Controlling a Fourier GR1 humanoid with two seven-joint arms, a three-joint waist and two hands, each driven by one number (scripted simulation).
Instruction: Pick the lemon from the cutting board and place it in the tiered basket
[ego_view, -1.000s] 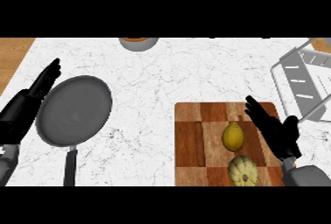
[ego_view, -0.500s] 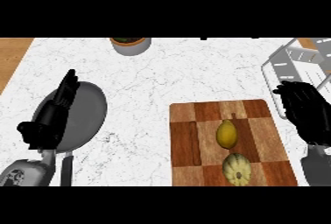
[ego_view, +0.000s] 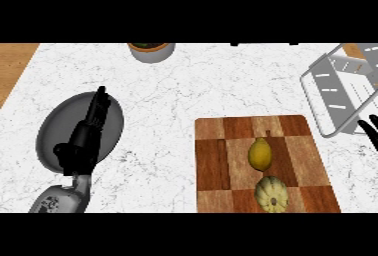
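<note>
The yellow lemon (ego_view: 260, 153) lies upright in the middle of the wooden cutting board (ego_view: 219, 165), with nothing touching it. The grey wire tiered basket (ego_view: 342, 89) stands at the right, just beyond the board's far right corner. Only fingertips of my right hand (ego_view: 367, 131) show at the right edge, straight and pointing up, beside the basket's near corner and well right of the lemon. My left hand (ego_view: 90, 130) hovers over the pan at the left, seen edge-on with fingers straight, holding nothing.
A pale ribbed squash (ego_view: 271, 194) sits on the board just below the lemon. A grey frying pan (ego_view: 60, 131) lies at the left on the white marble counter. A grey pot (ego_view: 151, 50) stands at the far edge. Wood shows at the far left.
My right hand has slid right, from beside the board to the view's edge, so only fingertips remain. My left hand has moved right over the pan. The lemon has not moved.
</note>
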